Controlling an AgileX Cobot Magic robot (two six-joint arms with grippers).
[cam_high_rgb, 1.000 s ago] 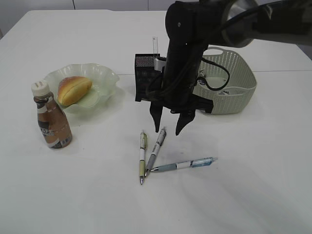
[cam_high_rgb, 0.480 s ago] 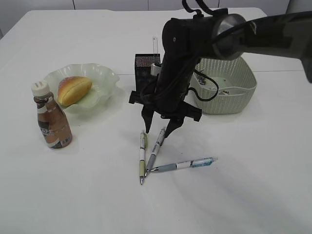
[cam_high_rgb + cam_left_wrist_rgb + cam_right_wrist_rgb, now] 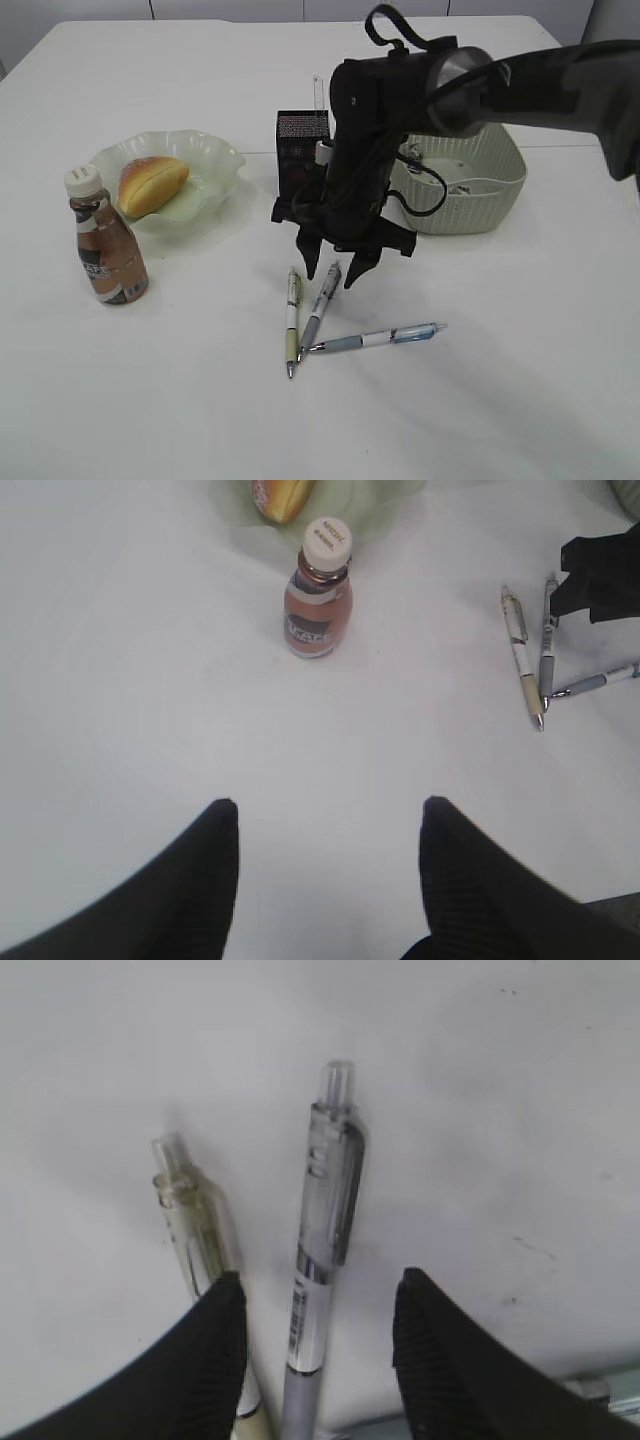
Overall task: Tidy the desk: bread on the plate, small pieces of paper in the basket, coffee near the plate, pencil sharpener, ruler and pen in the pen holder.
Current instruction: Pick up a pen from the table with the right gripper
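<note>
since the earlier frame, the right gripper (image 3: 334, 272) has dropped lower over the desk (image 3: 480, 380) and now straddles the grey pen (image 3: 322, 1290), its fingers spread apart either side of the barrel, not yet closed on it. the yellow-green pen (image 3: 292, 318) lies just beside it, and the blue pen (image 3: 380, 337) lies to their right toward the front edge. the left gripper (image 3: 328, 815) hangs open and empty. bread (image 3: 151, 183) sits in the plate (image 3: 215, 165) near the left edge, coffee (image 3: 105, 243) just in front. the pen holder (image 3: 296, 150) stands behind the arm, the ruler (image 3: 318, 93) upright in it, the basket (image 3: 480, 185) beside it.
</note>
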